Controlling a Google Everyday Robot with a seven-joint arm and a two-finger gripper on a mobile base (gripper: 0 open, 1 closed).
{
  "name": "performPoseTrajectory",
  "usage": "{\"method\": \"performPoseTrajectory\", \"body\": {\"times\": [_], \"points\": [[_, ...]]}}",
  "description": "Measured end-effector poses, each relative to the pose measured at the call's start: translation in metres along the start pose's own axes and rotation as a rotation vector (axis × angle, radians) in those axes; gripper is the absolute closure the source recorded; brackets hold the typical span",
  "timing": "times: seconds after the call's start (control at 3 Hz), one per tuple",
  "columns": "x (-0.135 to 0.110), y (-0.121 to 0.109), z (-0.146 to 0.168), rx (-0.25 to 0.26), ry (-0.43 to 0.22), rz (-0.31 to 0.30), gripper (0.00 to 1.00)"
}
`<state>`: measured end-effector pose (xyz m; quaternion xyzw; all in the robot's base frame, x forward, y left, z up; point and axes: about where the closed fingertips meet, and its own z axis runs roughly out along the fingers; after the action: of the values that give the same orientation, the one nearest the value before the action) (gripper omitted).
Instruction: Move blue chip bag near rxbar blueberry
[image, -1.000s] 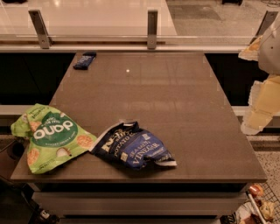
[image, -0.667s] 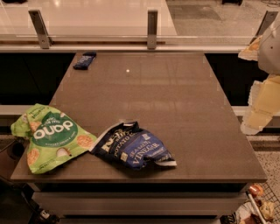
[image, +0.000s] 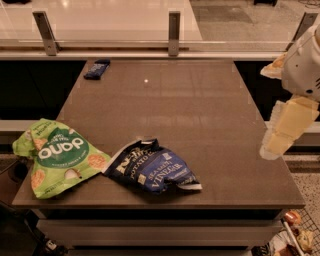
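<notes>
The blue chip bag (image: 154, 167) lies crumpled on the brown table near its front edge, left of centre, white lettering up. The rxbar blueberry (image: 97, 69), a small dark blue flat bar, lies at the table's far left corner. The gripper (image: 279, 134) hangs at the right edge of the view, past the table's right side, with pale yellow fingers (image: 292, 120) pointing down and left. It is far from both the bag and the bar and holds nothing.
A lime-green snack bag (image: 56, 155) lies at the front left corner, overhanging the edge and touching the blue bag's left side. A glass barrier with metal posts (image: 174, 31) runs along the table's (image: 200, 105) far edge. Clutter sits in a wire basket at the lower right.
</notes>
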<state>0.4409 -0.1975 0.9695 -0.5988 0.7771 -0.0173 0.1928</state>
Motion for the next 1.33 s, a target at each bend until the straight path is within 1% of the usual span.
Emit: {"method": "performPoseTrajectory", "body": {"times": [0.33, 0.67, 1.0, 1.33], "points": [[-0.014, 0.012, 0.04, -0.065, -0.079, 0.013, 0.0], [-0.034, 0.024, 0.08, -0.127, -0.185, 0.012, 0.0], [-0.058, 0.036, 0.116, -0.195, -0.303, -0.011, 0.0], [-0.084, 0.055, 0.134, -0.268, -0.431, -0.061, 0.0]]}}
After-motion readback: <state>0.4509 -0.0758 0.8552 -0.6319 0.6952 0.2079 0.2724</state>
